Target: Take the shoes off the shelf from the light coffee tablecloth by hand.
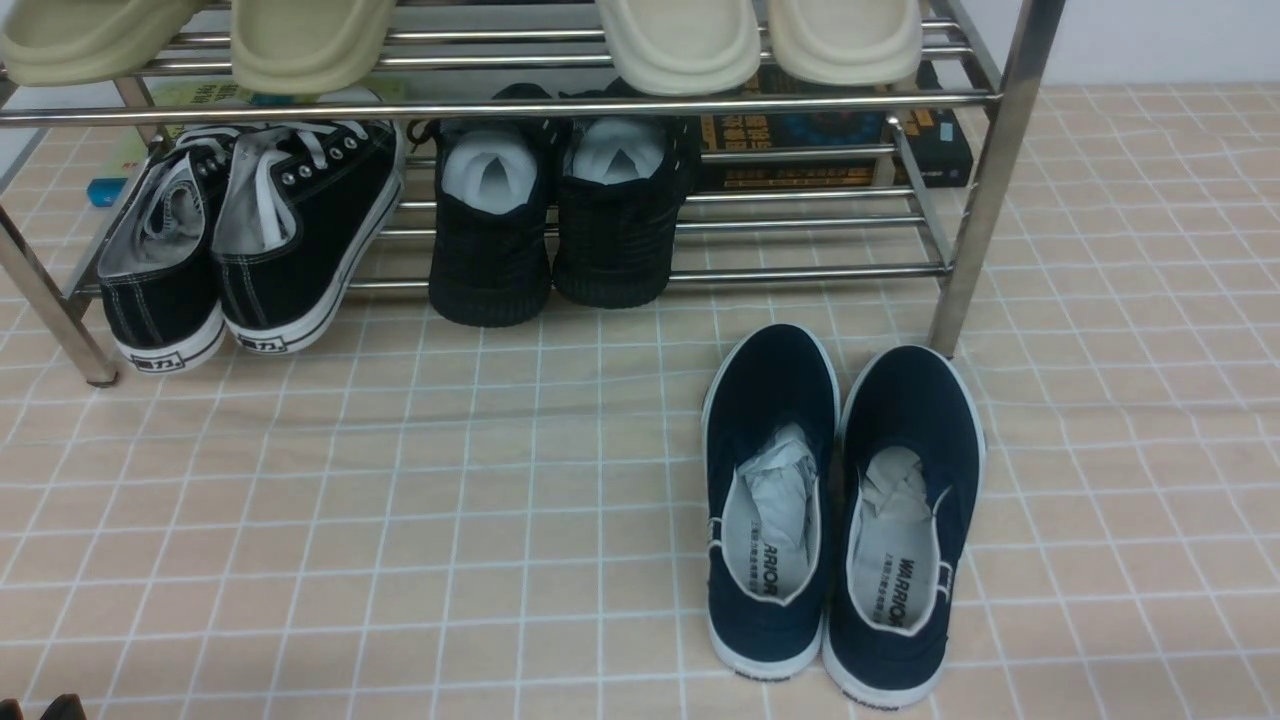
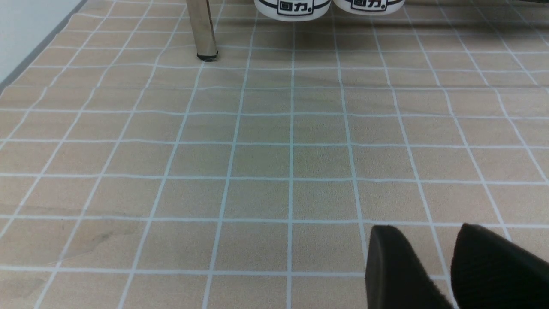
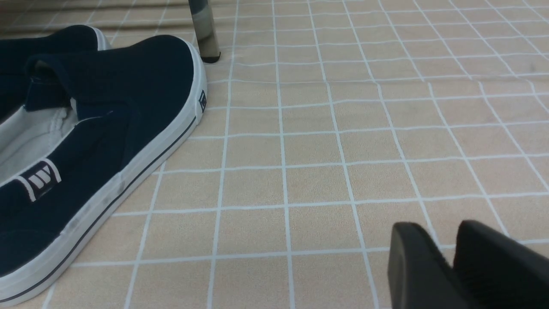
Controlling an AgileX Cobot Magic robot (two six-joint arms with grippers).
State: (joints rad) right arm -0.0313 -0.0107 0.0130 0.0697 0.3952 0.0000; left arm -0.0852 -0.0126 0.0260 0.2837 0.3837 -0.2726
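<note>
The shoes, a navy slip-on pair point(image 1: 770, 500) with white soles and paper stuffed inside, stand side by side on the light coffee tablecloth point(image 1: 400, 500), just in front of the shelf's point(image 1: 985, 180) right front post. The right wrist view shows one navy shoe point(image 3: 107, 128) close by and the shelf leg point(image 3: 205, 30) behind it. My right gripper point(image 3: 437, 227) hovers low over the cloth beside that shoe, its fingers slightly apart with nothing between them. At the near left, over bare cloth, my left gripper point(image 2: 424, 229) is open and empty.
Black lace-up sneakers point(image 1: 250, 240) and a black high-top pair point(image 1: 555, 220) sit on the lower tier. Beige slippers point(image 1: 680, 40) lie on the upper tier, and books point(image 1: 830, 140) are behind. The sneaker heels point(image 2: 291, 6) and a shelf leg point(image 2: 203, 30) show far ahead of the left gripper.
</note>
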